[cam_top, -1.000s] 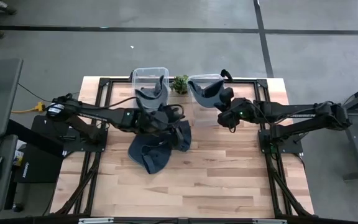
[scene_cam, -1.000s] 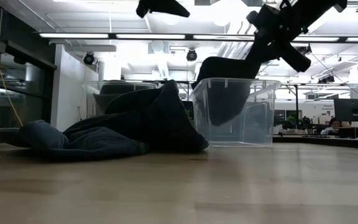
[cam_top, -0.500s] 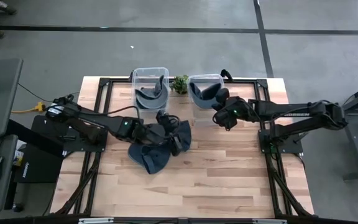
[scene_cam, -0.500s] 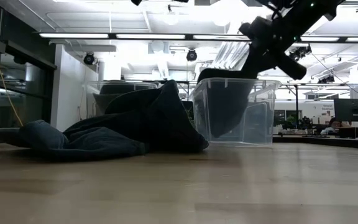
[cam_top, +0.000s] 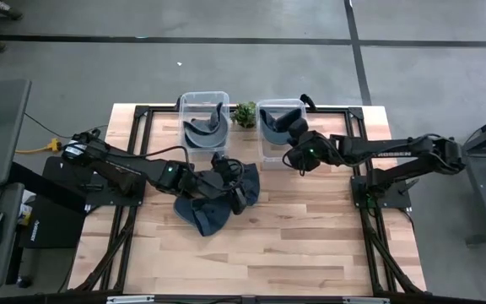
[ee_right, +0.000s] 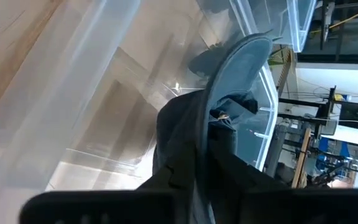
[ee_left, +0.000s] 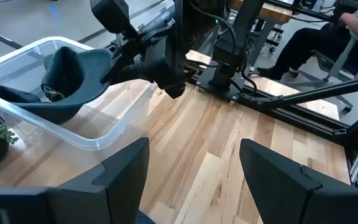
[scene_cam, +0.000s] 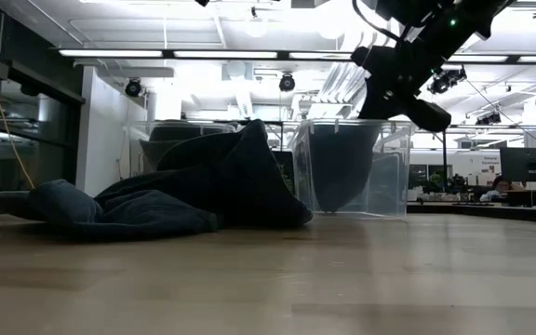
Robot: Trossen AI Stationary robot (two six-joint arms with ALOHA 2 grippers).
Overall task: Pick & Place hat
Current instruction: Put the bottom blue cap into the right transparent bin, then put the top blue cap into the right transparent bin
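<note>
We see the right gripper [cam_top: 294, 142] at the near edge of the right clear bin [cam_top: 264, 152], which stands at the far side of the table [cam_top: 310, 245]. It is clenched on a dark blue hat [cam_top: 275, 124] that hangs down inside that bin. In the right wrist view the fingers pinch the hat [ee_right: 219, 124] with the brim curving up against the bin's clear wall [ee_right: 104, 93], and in the low view the hat [scene_cam: 338, 167] fills most of the bin [scene_cam: 394, 177], its crown close to the floor of the bin; we cannot tell whether it touches. The left wrist view shows the same hat [ee_left: 67, 74] lying in the bin [ee_left: 73, 134] with the right gripper [ee_left: 129, 62] at its rim. The left gripper [cam_top: 226, 173] is over the heap of dark hats [cam_top: 205, 211] in the middle of the table, near the left clear bin [cam_top: 186, 139], which already holds a hat [cam_top: 205, 131]. Its fingers [ee_left: 123, 171] stand spread wide apart, grasping nothing. A small green plant [cam_top: 245, 113] sits between the two bins at the far edge. In the low view the heap [scene_cam: 156, 200] lies just left of the right bin.
</note>
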